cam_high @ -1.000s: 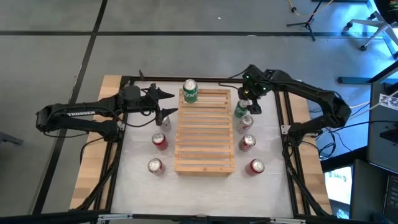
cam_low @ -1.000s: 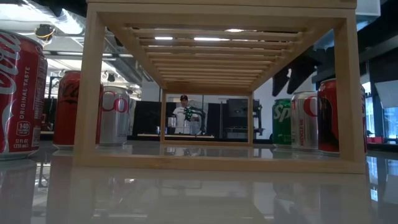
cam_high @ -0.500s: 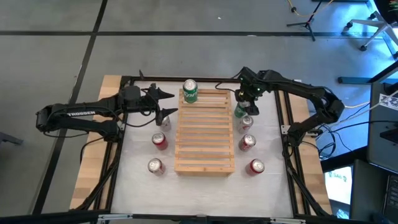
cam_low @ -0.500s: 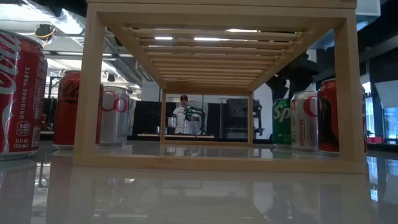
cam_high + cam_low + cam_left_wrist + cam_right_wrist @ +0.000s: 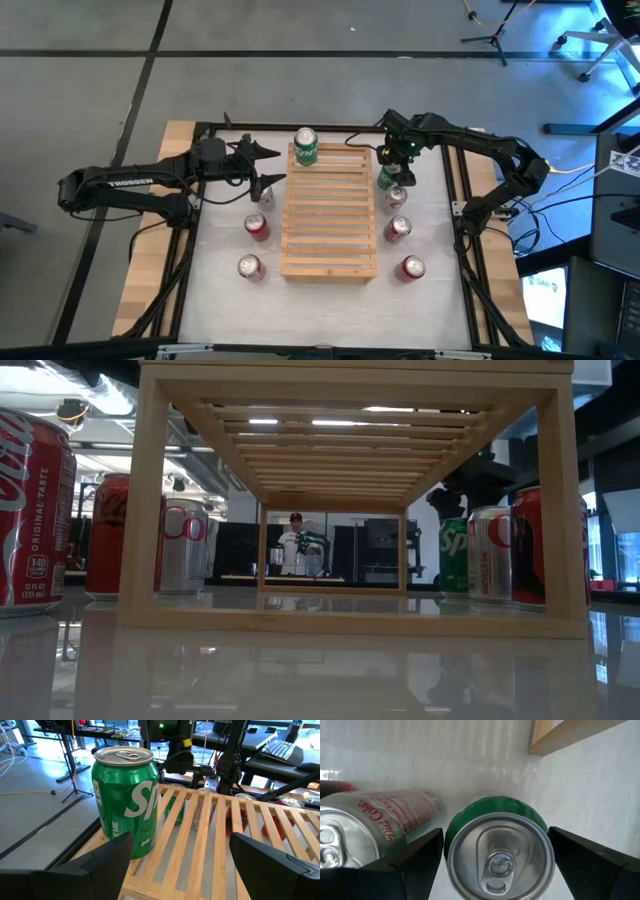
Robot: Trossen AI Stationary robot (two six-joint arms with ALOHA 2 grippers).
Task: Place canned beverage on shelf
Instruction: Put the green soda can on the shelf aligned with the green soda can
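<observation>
The pale slatted shelf (image 5: pixel 330 210) stands mid-table. One green can (image 5: pixel 306 146) stands upright on its far left corner. My left gripper (image 5: pixel 272 166) hovers open, left of that corner; in its wrist view the can (image 5: pixel 127 800) stands just beyond the fingers. A second green can (image 5: pixel 386 179) stands on the table right of the shelf. My right gripper (image 5: pixel 391 168) hangs open above it, pointing down. In the right wrist view its fingers stand on either side of the can's top (image 5: pixel 500 855), apart from it.
A silver can (image 5: pixel 264 193) and two red cans (image 5: pixel 257 227) stand left of the shelf. On the right, in front of the green can, are a silver can (image 5: pixel 350 830) and two red ones (image 5: pixel 398 229). A person shows far off in the low view.
My right gripper has come down, over the green can on the table, tipping more steeply downward. Its fingers stay open.
</observation>
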